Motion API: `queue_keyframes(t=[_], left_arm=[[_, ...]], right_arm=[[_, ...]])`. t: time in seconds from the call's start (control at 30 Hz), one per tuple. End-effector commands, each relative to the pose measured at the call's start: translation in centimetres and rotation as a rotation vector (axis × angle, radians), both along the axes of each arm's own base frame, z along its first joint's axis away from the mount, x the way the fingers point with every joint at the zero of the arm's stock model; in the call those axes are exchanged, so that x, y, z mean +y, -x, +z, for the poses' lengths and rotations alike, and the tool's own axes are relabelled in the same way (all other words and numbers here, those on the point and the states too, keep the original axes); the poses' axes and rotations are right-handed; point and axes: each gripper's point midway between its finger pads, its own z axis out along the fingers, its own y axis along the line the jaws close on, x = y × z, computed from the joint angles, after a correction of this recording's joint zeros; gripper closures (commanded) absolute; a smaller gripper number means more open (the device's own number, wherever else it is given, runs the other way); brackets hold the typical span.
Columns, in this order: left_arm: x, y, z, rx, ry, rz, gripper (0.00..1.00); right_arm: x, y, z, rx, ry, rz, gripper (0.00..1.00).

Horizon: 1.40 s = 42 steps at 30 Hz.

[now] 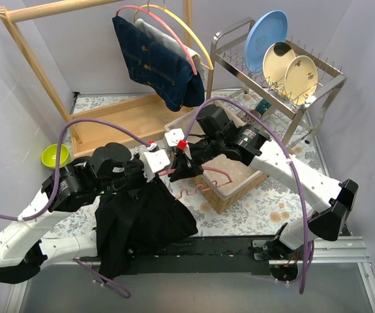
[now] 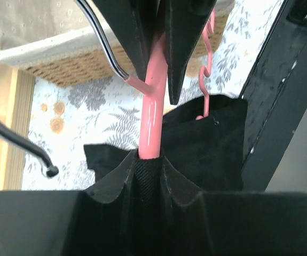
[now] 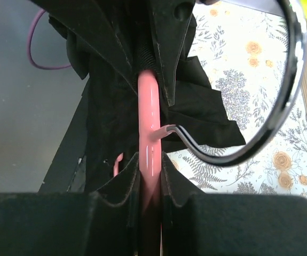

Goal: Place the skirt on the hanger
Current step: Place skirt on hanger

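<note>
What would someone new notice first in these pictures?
Most striking are the two arms meeting mid-table, the jaws of both shut on one pink hanger, with a black skirt spread beneath it toward the near left. Behind them, a denim garment hangs on the wooden rack at the back, and a blue plate stands in the dish rack at the back right.
</note>
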Motion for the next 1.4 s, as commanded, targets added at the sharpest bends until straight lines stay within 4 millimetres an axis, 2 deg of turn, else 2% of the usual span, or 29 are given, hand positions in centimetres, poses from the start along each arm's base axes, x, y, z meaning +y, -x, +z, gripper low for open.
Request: queue_keyframes(t=[0.0,0.07,0.1,0.17,0.3,0.47,0.63,0.7,0.77,0.87,1.0,1.07,1.1,1.23,1.3,1.33,1.37], left_arm=[[0.1,0.1,2.9,-0.077,0.189,0.033,0.86],[-0.1,0.7,3.5,-0.076,0.263,0.027,0.69],[0.1,1.3,3.3,-0.070,0.293,0.015,0.52],[-0.2,2.1,3.7,-0.042,0.358,0.003,0.39],[-0.6,3.2,3.0,0.028,0.390,-0.013,0.29],[-1.8,3.9,2.4,0.112,0.378,-0.044,0.28],[-3.5,4.6,2.2,0.177,0.358,-0.120,0.37],[-4.2,4.5,1.7,0.202,0.336,-0.136,0.49],[-4.5,4.3,1.6,0.211,0.326,-0.132,0.68],[-4.5,4.0,1.5,0.213,0.321,-0.112,0.73],[-4.6,3.8,1.7,0.214,0.335,-0.096,0.72],[-4.7,3.8,1.4,0.222,0.329,-0.099,0.86],[-4.7,3.7,1.1,0.224,0.320,-0.089,1.00],[-3.9,3.1,1.7,0.172,0.337,-0.049,1.00],[-3.0,2.1,2.2,0.110,0.329,-0.003,1.00],[-2.3,1.9,2.5,0.086,0.324,0.017,1.00],[-1.7,1.1,2.5,0.050,0.300,0.052,1.00]], right_arm=[[-2.3,0.4,1.1,0.020,-0.037,-0.045,0.99],[-3.2,-0.1,2.4,-0.016,-0.090,-0.067,0.99],[-3.5,-0.1,2.5,-0.028,-0.100,-0.073,0.99],[-4.0,0.4,3.1,-0.072,-0.148,-0.067,0.99],[-4.7,1.0,3.6,-0.147,-0.216,-0.043,0.99],[-4.7,1.8,3.9,-0.175,-0.261,0.021,0.99],[-4.4,1.7,4.0,-0.209,-0.285,0.042,0.99],[-4.3,1.6,4.1,-0.230,-0.291,0.047,0.99],[-4.2,1.6,4.2,-0.243,-0.296,0.047,0.99],[-4.2,1.6,4.5,-0.260,-0.304,0.050,0.99],[-4.0,1.7,4.3,-0.262,-0.304,0.065,0.99],[-3.9,1.8,4.3,-0.258,-0.304,0.069,0.99],[-3.8,1.9,4.2,-0.255,-0.305,0.074,0.99],[-3.8,1.6,4.5,-0.249,-0.304,0.057,0.99],[-3.7,1.3,4.7,-0.244,-0.300,0.030,0.98],[-3.7,1.1,4.7,-0.242,-0.297,0.017,0.91],[-3.7,1.0,5.0,-0.222,-0.291,-0.007,0.70]])
